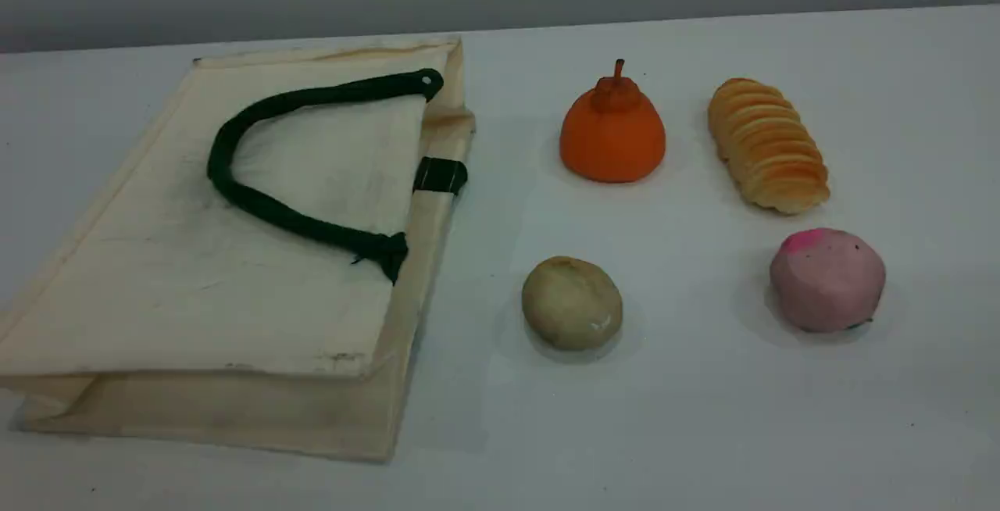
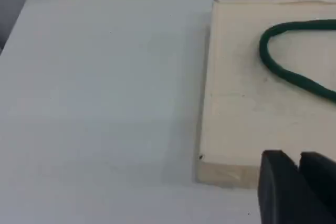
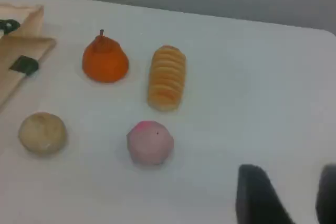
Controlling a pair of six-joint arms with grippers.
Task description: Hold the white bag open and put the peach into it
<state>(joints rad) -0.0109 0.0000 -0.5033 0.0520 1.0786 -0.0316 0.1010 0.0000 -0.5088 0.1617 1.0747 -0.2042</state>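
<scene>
The white bag (image 1: 195, 261) lies flat on the left of the table, its dark green rope handle (image 1: 258, 198) resting on top. Its corner (image 2: 252, 98) also shows in the left wrist view. The peach (image 1: 826, 280), pale pink with a magenta patch, sits at the right front, apart from the bag. No arm appears in the scene view. My left gripper (image 2: 299, 157) hovers by the bag's near corner, its fingers almost together and holding nothing. My right gripper (image 3: 291, 174) stands open and empty, off to the right of the peach (image 3: 150, 142).
An orange stemmed fruit (image 1: 612, 132) and a ridged bread loaf (image 1: 767, 144) stand behind the peach. A beige round lump (image 1: 572, 302) sits between bag and peach. The table's back edge (image 1: 703, 17) runs along the grey wall.
</scene>
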